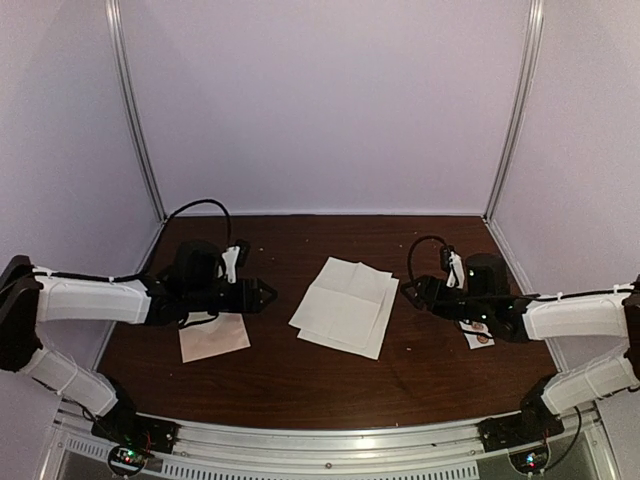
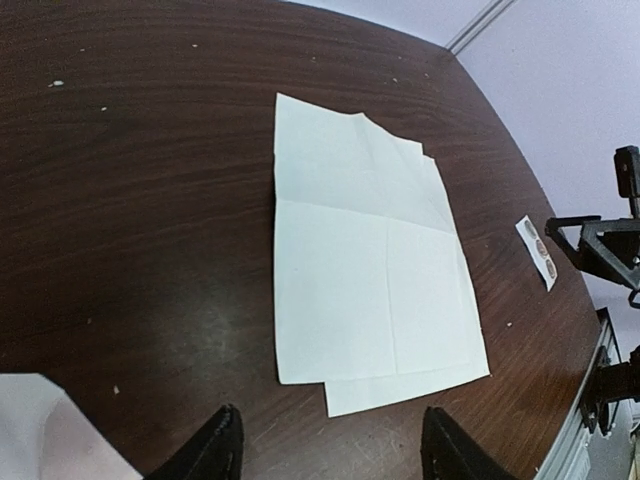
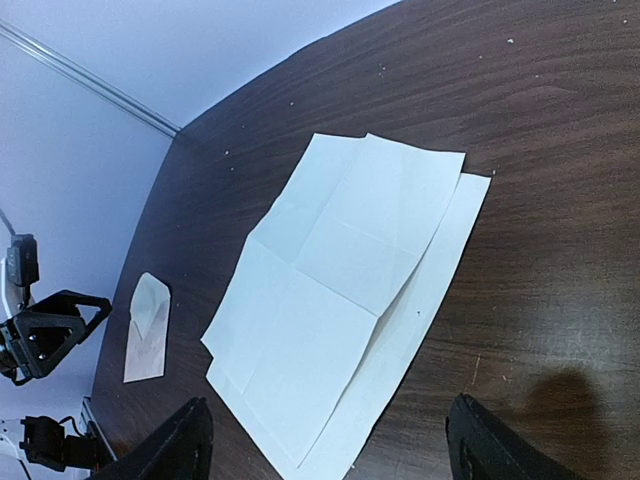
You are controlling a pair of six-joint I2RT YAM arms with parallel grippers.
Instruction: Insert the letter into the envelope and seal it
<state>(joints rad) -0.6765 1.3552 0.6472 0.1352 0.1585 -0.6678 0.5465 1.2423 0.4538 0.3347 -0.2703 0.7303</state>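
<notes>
Letter (image 1: 343,305) lies flat between left gripper (image 1: 268,295) and right gripper (image 1: 405,290), both spread and empty, envelope (image 1: 213,337) beside the left; best pinch opposite edges low, gently, avoiding crumpling.

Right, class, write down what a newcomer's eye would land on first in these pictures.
First comes the letter, a pale creased sheet lying flat in the middle of the dark wooden table. Next are the two black grippers pointing at it from either side, the left gripper and the right gripper, both open and empty. The small envelope lies by the left arm.
</notes>
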